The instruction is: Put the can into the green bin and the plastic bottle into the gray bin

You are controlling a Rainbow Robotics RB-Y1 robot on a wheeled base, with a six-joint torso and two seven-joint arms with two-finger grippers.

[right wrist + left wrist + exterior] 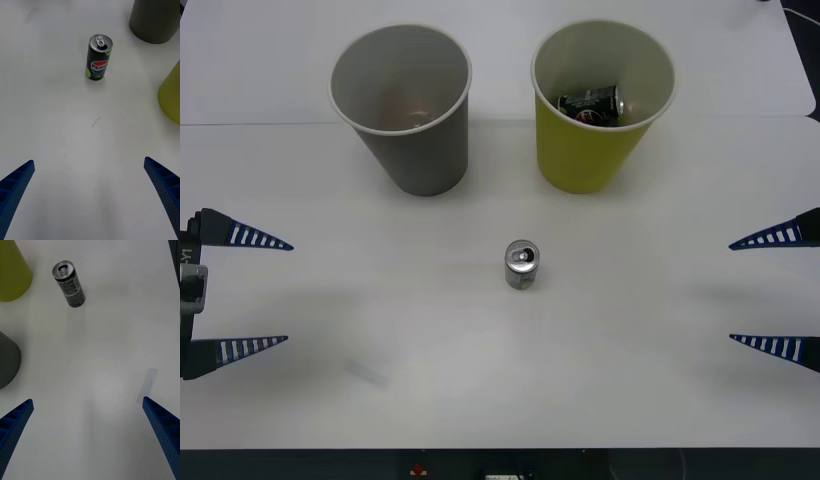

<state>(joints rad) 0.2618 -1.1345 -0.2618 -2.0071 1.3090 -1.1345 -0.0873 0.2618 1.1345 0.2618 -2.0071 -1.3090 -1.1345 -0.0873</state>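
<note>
Both grippers hang open and empty over the table: the left gripper (240,292) at the left edge of the front view, the right gripper (778,290) at the right edge, each with its blue ribbed fingers spread wide and pointing inward toward the middle. Between them, well apart from either, the can (522,264) stands upright on the white table (380,390), its silver top with the pull tab facing up. The right wrist view shows its dark side with a Pepsi logo and yellow-green marks (99,57); the left wrist view shows the other side, dark with small print (69,284). Nothing touches the can. Beyond it, farther from the robot, stand the two bins, both upright and apart from each other. The green bin (595,150) is ahead and to the right of the can, and inside it lies a black can (591,103) with white lettering, on its side at the bottom. The gray bin (420,150) is ahead and to the left, its inside bare as far as the front view shows. A faint thin scratch (96,121) marks the table near the can in the right wrist view, and a pale rectangular smudge (147,384) shows on the table in the left wrist view.
</note>
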